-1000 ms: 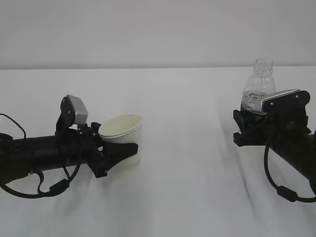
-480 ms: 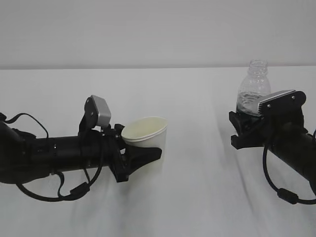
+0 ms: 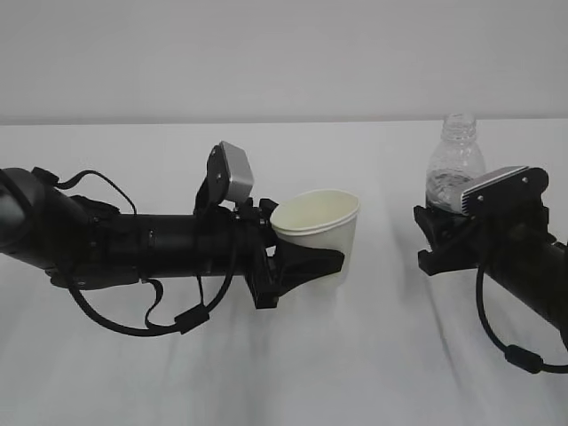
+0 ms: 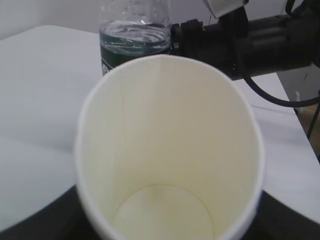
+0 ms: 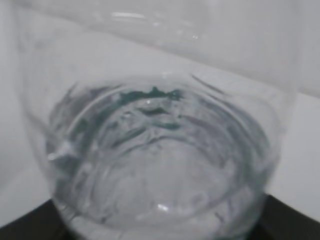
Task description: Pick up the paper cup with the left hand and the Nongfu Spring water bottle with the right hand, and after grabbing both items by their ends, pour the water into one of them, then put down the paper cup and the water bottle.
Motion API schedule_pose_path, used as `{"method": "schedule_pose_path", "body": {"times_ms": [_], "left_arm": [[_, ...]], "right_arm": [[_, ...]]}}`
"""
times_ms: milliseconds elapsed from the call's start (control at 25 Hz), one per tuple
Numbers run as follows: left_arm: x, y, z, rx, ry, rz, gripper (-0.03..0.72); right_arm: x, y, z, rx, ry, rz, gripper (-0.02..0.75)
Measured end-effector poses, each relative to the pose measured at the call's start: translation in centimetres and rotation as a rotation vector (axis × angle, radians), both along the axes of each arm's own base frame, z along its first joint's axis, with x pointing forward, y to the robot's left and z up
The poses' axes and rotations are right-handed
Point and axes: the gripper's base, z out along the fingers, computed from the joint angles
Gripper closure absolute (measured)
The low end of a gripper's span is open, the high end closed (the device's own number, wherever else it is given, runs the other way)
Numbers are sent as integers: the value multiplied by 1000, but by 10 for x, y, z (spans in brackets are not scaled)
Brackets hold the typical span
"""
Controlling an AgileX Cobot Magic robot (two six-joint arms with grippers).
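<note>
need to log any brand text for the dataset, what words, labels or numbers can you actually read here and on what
No text can be read in any view.
Dark green label band on the small clear ribbed plastic bottle: pale marks show at its left edge in the left wrist view, too small and blurred to read.
Small white tapered paper cup: plain, no print visible.
Black arms and grey wrist camera blocks: no legible markings.

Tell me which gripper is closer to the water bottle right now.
Right. The right gripper is clamped around the water bottle low on its body, holding it upright. The left gripper holds the paper cup off to the bottle's left, apart from it.
</note>
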Motion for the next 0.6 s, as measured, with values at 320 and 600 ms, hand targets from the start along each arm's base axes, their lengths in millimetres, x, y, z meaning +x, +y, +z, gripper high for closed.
{"method": "schedule_pose_path", "body": {"times_ms": [320, 600], "left_arm": [[-1, -2, -7, 23, 14, -10, 259], [-7, -8, -6, 14, 13, -36, 259]], "right_arm": [[-11, -8, 29, 10, -60, -66, 300], [-46, -15, 25, -8, 32, -76, 300]]}}
